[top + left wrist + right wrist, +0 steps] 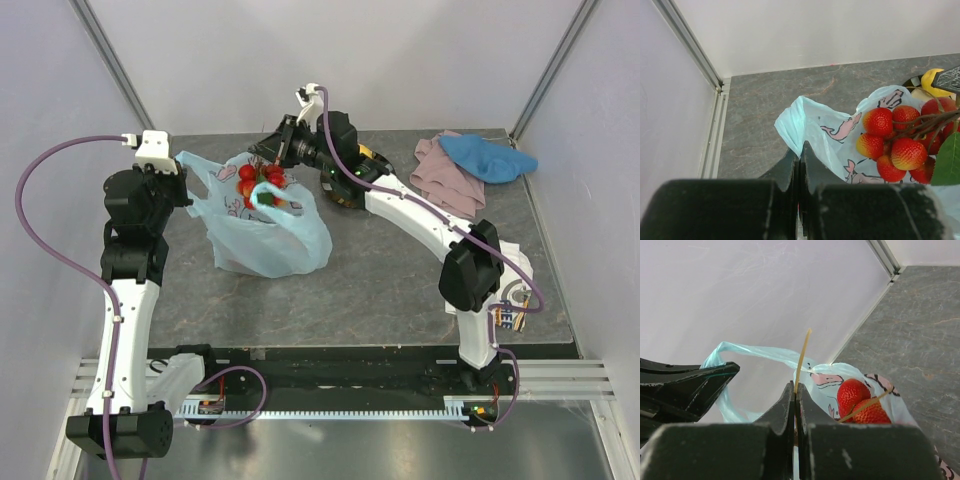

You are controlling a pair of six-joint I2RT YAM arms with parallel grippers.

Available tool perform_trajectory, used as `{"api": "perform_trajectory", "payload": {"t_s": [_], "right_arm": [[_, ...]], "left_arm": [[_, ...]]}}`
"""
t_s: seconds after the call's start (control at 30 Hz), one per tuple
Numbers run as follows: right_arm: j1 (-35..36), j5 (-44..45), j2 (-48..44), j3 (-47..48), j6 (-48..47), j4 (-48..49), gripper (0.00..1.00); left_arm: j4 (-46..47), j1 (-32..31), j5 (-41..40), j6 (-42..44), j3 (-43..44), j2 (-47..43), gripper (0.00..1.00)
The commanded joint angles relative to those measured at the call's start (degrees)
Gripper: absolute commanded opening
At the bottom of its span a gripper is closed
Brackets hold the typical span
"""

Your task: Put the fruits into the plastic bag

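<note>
left jaws: pinched closed on plastic bag (812, 127) rim; film probably limp, slippery, tearable
right jaws: closed on strawberry bunch (892, 142) stem (802, 352), berries below; likely light, the stem looks the best hold

The plastic bag (268, 232) sits left of the middle of the table (400, 290), its mouth toward the far wall. The strawberry bunch (258, 183) hangs in that mouth, its stem pinched in the right gripper (268, 152) just behind the bag. The left gripper (188, 190), at the bag's left, clamps a handle. Right of the bag, under the right arm, is the plate (328, 196), the lemon (932, 80) on it. In the far right corner an upper cloth (490, 158) lies on a lower cloth (440, 178).
</note>
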Motion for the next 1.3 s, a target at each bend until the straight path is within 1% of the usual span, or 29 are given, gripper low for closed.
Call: {"api": "perform_trajectory", "payload": {"t_s": [0.0, 0.13, 0.53, 0.77, 0.87, 0.9, 1.03, 1.1, 1.27], "right_arm": [[1.7, 1.8, -3.8, 0.9, -2.7, 0.3, 0.0], [5.5, 3.9, -2.6, 1.6, -5.9, -3.0, 0.0], [11.4, 7.2, 0.3, 2.0, -9.8, -8.3, 0.0], [11.3, 10.3, 0.6, -1.6, -11.4, -11.5, 0.0], [9.9, 11.6, -1.5, -5.8, -11.1, -11.7, 0.0], [9.3, 12.3, -3.1, -8.5, -11.1, -11.7, 0.0], [8.6, 18.1, -6.7, -13.5, -13.3, -12.1, 0.0], [8.6, 18.5, -7.1, -13.9, -13.8, -13.4, 0.0], [8.8, 16.0, -5.1, -14.2, -12.7, -13.8, 0.0]], "left_arm": [[2.3, -0.2, 0.7, 2.0, 0.0, -0.6, 0.02], [2.2, -0.2, 1.0, 1.9, 0.0, -0.6, 0.01], [2.3, -0.2, 1.5, 1.6, 0.1, -0.3, 0.02], [2.3, -0.2, 1.3, 1.6, 0.0, -0.3, 0.02], [2.2, -0.2, 1.3, 1.6, 0.0, -0.3, 0.02], [2.2, -0.2, 1.4, 1.6, 0.0, -0.3, 0.02], [2.2, -0.2, 1.7, 1.6, 0.1, -0.3, 0.02], [2.3, -0.2, 1.7, 1.5, 0.1, -0.4, 0.02], [2.3, -0.2, 1.9, 1.5, 0.0, -0.3, 0.01]]}}
